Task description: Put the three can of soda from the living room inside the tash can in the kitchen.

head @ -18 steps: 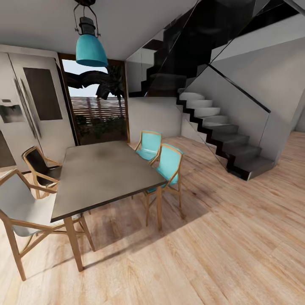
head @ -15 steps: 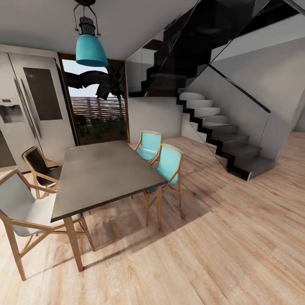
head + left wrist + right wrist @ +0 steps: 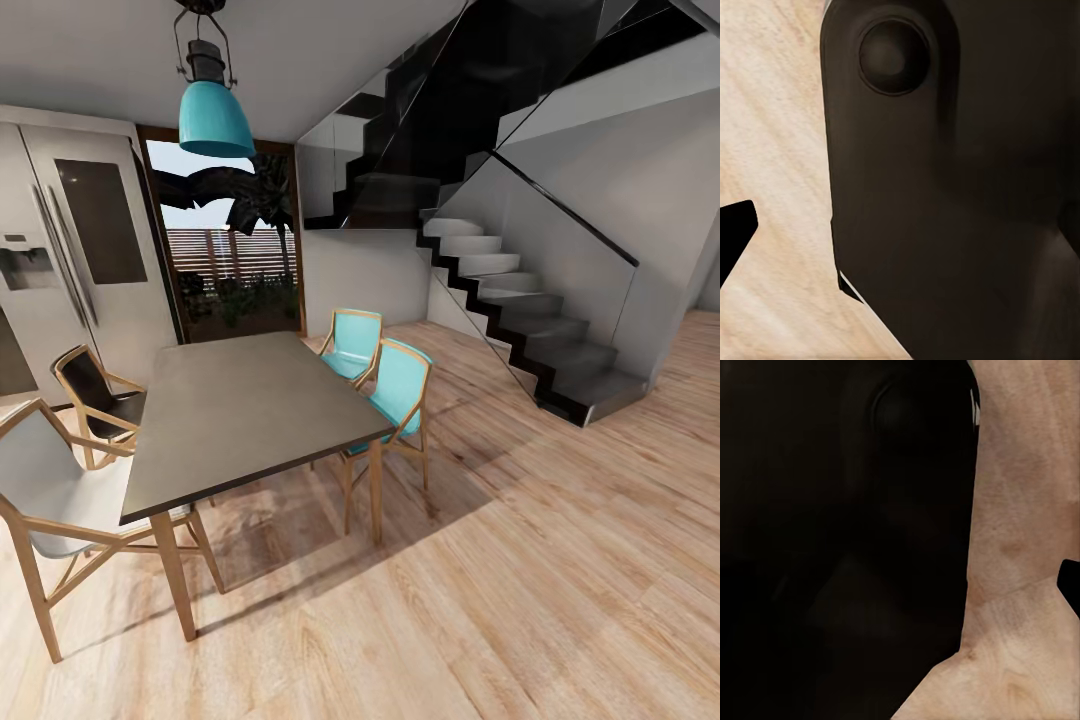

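Two turquoise wooden chairs (image 3: 385,380) at your dark rectangular table's (image 3: 240,410) three o'clock, steel double-door fridge (image 3: 70,270) at ten, teal pendant lamp (image 3: 213,115) overhead, you cannot tell either arm's jaws' state.

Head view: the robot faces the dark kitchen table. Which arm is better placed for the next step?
Left, only slightly: the table stands toward the robot's left. Both wrist cameras look at a dark robot part and wood floor, so neither arm seems extended; driving probably comes first.
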Robot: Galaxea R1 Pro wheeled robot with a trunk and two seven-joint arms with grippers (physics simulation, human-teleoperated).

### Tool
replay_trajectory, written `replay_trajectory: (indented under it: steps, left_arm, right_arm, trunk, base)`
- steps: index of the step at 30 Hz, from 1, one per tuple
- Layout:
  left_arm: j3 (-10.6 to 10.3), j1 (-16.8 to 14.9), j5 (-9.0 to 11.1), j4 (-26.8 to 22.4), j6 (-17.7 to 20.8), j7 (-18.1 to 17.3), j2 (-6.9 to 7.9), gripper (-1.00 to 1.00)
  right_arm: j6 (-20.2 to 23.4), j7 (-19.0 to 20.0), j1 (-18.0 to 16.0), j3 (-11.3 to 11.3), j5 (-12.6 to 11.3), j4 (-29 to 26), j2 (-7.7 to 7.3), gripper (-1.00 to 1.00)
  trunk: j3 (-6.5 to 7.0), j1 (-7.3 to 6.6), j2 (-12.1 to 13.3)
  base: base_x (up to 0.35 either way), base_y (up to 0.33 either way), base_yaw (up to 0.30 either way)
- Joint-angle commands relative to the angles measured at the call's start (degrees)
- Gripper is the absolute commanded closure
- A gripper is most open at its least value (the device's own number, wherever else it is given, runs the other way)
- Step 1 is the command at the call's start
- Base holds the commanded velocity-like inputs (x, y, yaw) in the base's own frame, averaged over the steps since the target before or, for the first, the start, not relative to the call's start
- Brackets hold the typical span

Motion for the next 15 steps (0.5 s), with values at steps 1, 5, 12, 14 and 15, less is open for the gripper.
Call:
replay_trajectory:
  steps: [1, 5, 12, 14, 15]
  left_arm:
    - [0.0, 0.0, 0.0, 0.0, 0.0, 0.0, 0.0, -1.0]
    - [0.0, 0.0, 0.0, 0.0, 0.0, 0.0, 0.0, -1.0]
    - [-0.44, -0.44, -0.42, -0.21, -0.12, -0.16, -1.46, -1.0]
    - [-0.5, -0.48, -0.48, -0.23, -0.14, -0.19, -1.74, -1.0]
    - [-0.54, -0.51, -0.52, -0.24, -0.15, -0.19, -1.87, -1.0]
  right_arm:
    - [0.0, 0.0, 0.0, 0.0, 0.0, 0.0, 0.0, -1.0]
    - [0.0, 0.0, 0.0, 0.0, 0.0, 0.0, 0.0, -1.0]
    - [0.07, 1.35, 0.07, -0.39, -0.06, 0.37, 0.68, -1.0]
    - [0.08, 1.45, 0.08, -0.42, -0.07, 0.41, 0.75, -1.0]
    - [0.09, 1.45, 0.08, -0.48, -0.07, 0.45, 0.78, -1.0]
  trunk:
    - [0.0, 0.0, 0.0]
    - [0.0, 0.0, 0.0]
    - [0.0, 0.0, 0.0]
    - [0.0, 0.0, 0.0]
    - [0.0, 0.0, 0.0]
  base:
    - [0.0, 0.0, 0.0]
    - [0.0, 0.0, 0.0]
    - [0.0, 0.063, 0.0]
    - [-0.004, 0.209, 0.0]
    - [-0.047, 0.244, 0.0]
